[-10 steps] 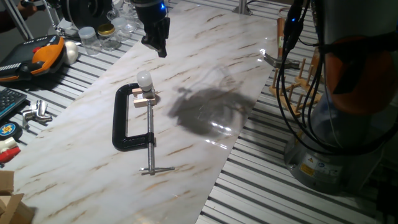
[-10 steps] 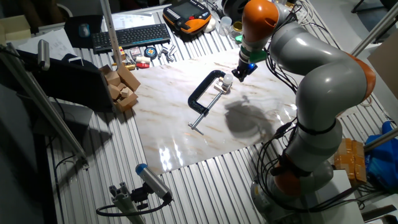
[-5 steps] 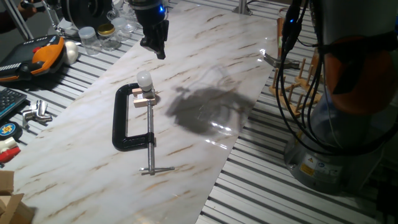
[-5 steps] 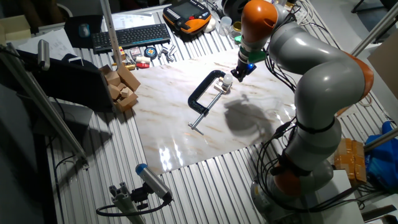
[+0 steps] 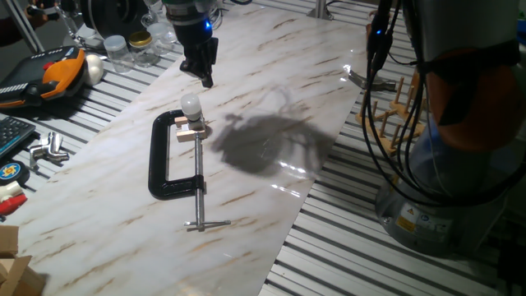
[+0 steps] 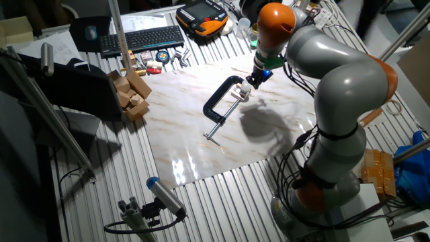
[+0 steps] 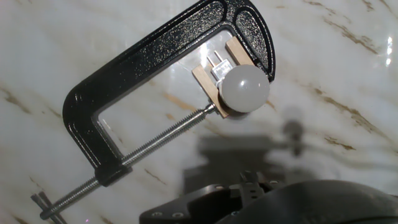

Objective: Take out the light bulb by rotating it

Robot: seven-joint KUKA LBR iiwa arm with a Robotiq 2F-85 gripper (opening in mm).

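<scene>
We should centre our gripper (image 5: 203,76) over the small frosted white round bulb (image 5: 191,105), then descend. Whether its jaws stand apart, we cannot tell.

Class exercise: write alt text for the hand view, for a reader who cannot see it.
Seen from above, a frosted white light bulb sits in a small wooden block clamped in a black C-clamp lying on a marble-patterned tabletop. Part of the dark gripper body fills the bottom edge.

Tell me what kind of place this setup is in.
Most likely a robotics lab or workshop bench: a slatted metal table with a marble-look board, a black C-clamp holding the light bulb, and a keyboard behind.
</scene>
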